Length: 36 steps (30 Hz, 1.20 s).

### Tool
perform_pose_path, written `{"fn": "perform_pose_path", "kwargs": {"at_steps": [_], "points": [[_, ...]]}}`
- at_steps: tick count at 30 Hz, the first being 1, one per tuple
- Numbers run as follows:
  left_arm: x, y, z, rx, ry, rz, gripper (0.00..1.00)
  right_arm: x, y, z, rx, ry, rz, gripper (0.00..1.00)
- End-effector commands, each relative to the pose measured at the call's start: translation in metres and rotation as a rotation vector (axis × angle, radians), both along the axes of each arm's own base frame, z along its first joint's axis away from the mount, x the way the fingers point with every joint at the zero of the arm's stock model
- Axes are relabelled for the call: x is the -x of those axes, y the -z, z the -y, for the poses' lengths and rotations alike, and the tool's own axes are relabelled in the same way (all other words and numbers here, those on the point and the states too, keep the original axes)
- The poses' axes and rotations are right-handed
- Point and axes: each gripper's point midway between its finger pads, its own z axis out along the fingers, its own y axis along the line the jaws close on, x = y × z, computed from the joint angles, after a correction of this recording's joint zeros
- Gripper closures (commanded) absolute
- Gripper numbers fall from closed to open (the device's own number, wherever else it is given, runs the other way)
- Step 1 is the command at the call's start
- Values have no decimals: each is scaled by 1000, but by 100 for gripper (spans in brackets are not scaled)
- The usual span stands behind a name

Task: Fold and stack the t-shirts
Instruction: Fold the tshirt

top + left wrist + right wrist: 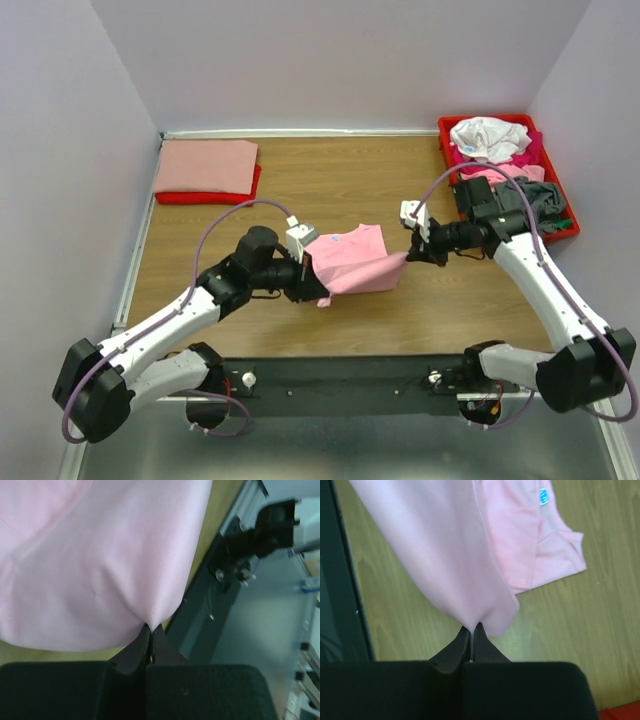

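A light pink t-shirt (pixel 352 260) hangs stretched between my two grippers above the middle of the wooden table. My left gripper (pixel 322 290) is shut on its near left corner; the left wrist view shows the cloth (pixel 100 565) pinched at the fingertips (pixel 150 629). My right gripper (pixel 410 254) is shut on its right corner; the right wrist view shows the cloth (pixel 445 555) pinched at the tips (pixel 472 627), with a small blue neck label (pixel 543 496). The far part of the shirt rests on the table.
A folded salmon shirt (pixel 206 165) lies on a folded red one (pixel 210 195) at the back left. A red tray (pixel 568 228) at the back right holds white, pink, magenta and grey shirts (pixel 490 138). The black base rail (pixel 350 385) runs along the near edge.
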Motion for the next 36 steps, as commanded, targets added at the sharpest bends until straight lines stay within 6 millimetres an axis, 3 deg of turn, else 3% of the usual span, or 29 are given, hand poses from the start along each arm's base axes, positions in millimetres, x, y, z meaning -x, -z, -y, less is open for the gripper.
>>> {"fn": "perform_pose_path", "kwargs": {"at_steps": [1, 2, 4, 7, 8, 11, 14, 19, 20, 21, 22, 25, 26, 27, 28, 29, 30, 36], "points": [[38, 10, 2, 38, 4, -123, 100, 43, 20, 14, 50, -33, -59, 99], [42, 18, 0, 32, -3, -141, 100, 52, 19, 16, 53, -50, -52, 100], [48, 16, -1, 46, 0, -147, 100, 62, 24, 19, 60, -66, -63, 100], [44, -2, -3, 73, -21, -101, 100, 68, 16, 19, 50, -75, -40, 99], [39, -14, -2, 81, -31, -75, 100, 66, 13, 19, 46, -73, -29, 99], [21, -20, -3, 40, -93, -20, 100, 57, 18, 18, 56, -65, -40, 100], [2, -13, -3, 2, -132, -15, 100, 42, 26, 15, 70, -56, -76, 100], [-54, 4, -14, -60, -214, 39, 100, -1, 24, 2, 50, -25, -72, 100], [-66, 22, -17, -101, -229, 10, 100, -10, 24, 1, 50, -13, -69, 100], [-87, 20, -26, -115, -263, 40, 100, -25, 35, -2, 64, 11, -94, 100], [-101, 21, -28, -122, -277, 57, 100, -42, 27, -5, 62, 24, -64, 100], [-145, 33, -33, -163, -316, 82, 100, -76, 54, -10, 93, 59, -134, 100], [-156, 49, -34, -195, -321, 58, 100, -93, 48, -13, 91, 69, -115, 100], [-173, 40, -32, -186, -330, 85, 100, -100, 54, -14, 102, 87, -133, 99], [-183, 42, -34, -189, -338, 83, 100, -107, 76, -15, 122, 92, -190, 100], [-195, 47, -31, -201, -332, 88, 100, -120, 75, -17, 123, 102, -173, 100], [-202, 50, -32, -210, -339, 89, 100, -123, 94, -18, 139, 114, -222, 100], [-219, 83, -43, -257, -328, 44, 100, -145, 117, -22, 148, 159, -261, 100]]}}
